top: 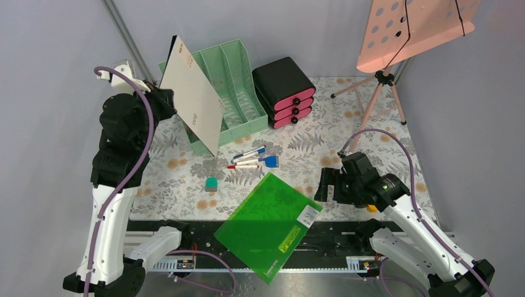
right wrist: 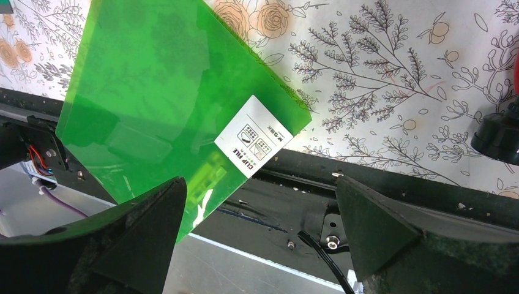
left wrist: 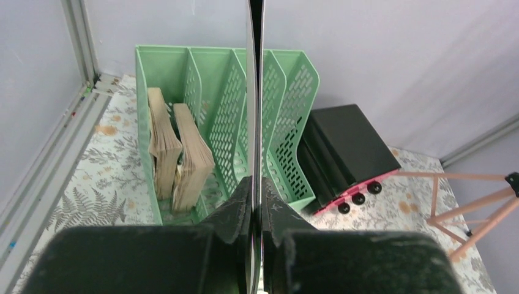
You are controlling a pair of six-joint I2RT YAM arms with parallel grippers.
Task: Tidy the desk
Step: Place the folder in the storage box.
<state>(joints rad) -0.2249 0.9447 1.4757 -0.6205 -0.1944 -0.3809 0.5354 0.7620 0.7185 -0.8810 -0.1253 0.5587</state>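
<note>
**Meanwhile: one grip full, one empty**

Clamped shut, the left gripper (top: 166, 99) pinches a pale flat folder (top: 193, 93), tilted on edge above the mint-green file rack (top: 238, 86) at the far left corner of the desk (top: 371, 154), which spreads ahead of both arms. The right gripper (top: 322, 184) stands wide open, holding nothing, just beside the green clip file (top: 269, 226) lying across the desk's near edge and black rail (top: 347, 238).

mint file rack (top: 238, 77), black drawer box (top: 282, 80)
</note>
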